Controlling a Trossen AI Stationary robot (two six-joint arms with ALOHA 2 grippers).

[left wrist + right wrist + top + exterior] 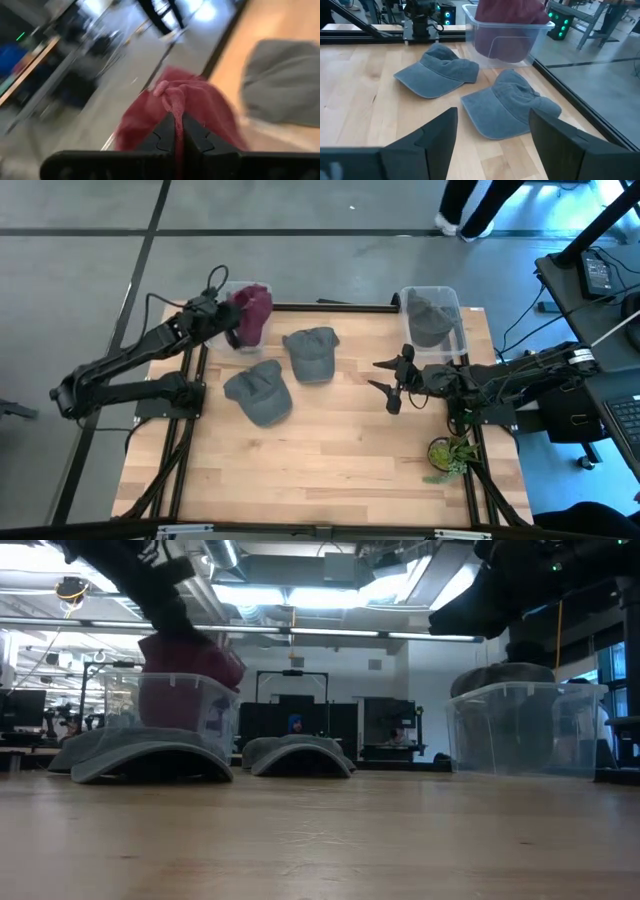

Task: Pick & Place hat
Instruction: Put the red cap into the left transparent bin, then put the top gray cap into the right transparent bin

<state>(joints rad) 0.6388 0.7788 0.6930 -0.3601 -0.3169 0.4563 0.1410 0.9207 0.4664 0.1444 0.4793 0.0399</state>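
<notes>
Maroon cloth hat (254,313) pinched in my left gripper (178,131) above the clear plastic bin (185,710) at the table's far-left corner. I should lower before releasing. My right gripper (492,132) waits, spread wide.

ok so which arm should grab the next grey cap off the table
Right, probably. Its open end effector faces the two grey fabric caps, while the left end effector is shut on the maroon cap over its clear bin.

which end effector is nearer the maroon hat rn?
Left. The left end effector is shut on the maroon hat, holding it over the left bin. The right end effector is open, across the table near the right bin.
</notes>
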